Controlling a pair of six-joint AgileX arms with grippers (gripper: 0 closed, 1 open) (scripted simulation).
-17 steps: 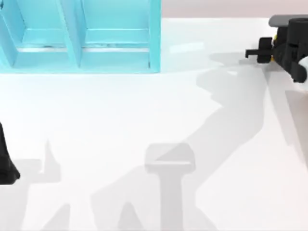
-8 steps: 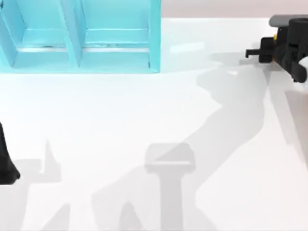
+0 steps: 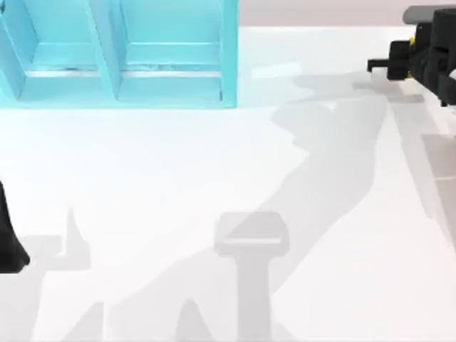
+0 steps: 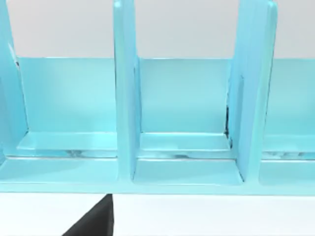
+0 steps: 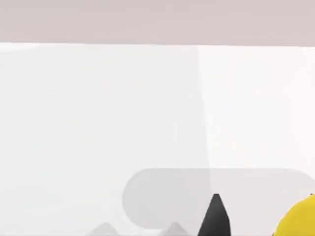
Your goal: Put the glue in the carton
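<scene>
The glue (image 3: 411, 44) shows as a sliver of yellow inside my right gripper (image 3: 396, 63), which is shut on it at the table's far right. In the right wrist view the glue's yellow body (image 5: 301, 220) sits at the frame corner beside a black fingertip (image 5: 215, 216); its cap and label are hidden. The carton (image 3: 168, 96) is a teal box with upright dividers at the far left; the left wrist view looks into its open compartments (image 4: 184, 169). My left arm (image 3: 8, 246) rests parked at the table's left edge.
White tabletop (image 3: 214, 164) lies between the carton and the right gripper, crossed by grey arm shadows. The table's far edge (image 5: 147, 44) meets a pale wall.
My right gripper has shifted a little to the right and towards the far edge, with the yellow glue moving along in it. Its shadow has slid leftward. The left arm stays still.
</scene>
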